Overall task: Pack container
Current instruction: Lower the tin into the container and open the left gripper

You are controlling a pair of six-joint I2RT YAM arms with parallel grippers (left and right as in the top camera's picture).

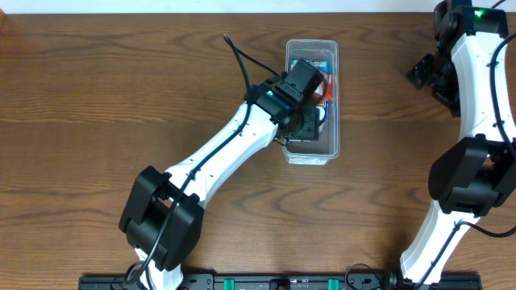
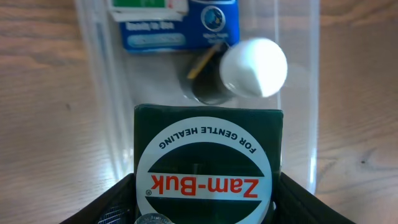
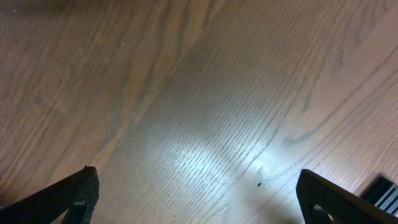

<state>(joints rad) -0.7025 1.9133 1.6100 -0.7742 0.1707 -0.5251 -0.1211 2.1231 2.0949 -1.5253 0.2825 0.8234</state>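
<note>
From its base at 7 o'clock the left arm (image 1: pixel 218 157) slants toward 1 o'clock across the table (image 1: pixel 97 97), ending above the tub (image 1: pixel 334 97). The tub lies just right of centre, close to the 12 o'clock edge, with its long sides running 12 to 6. The left claw (image 2: pixel 205 196) is clenched on a dark green box (image 2: pixel 208 134) marked Zam-Buk, one finger pressed to each side of it, and holds it over the tub's 6 o'clock end. Past the box, toward 12 o'clock, a round white cap (image 2: pixel 254 67) sits inside the tub on something dark. A blue packet (image 2: pixel 180 28) lies beyond that at the far end. At the 3 o'clock side the right arm (image 1: pixel 484 97) rises toward 1 o'clock, well apart from the tub. The right claw (image 3: pixel 196 183) is released, its fingers (image 3: pixel 78 193) spread wide with only bare wood showing between them
</note>
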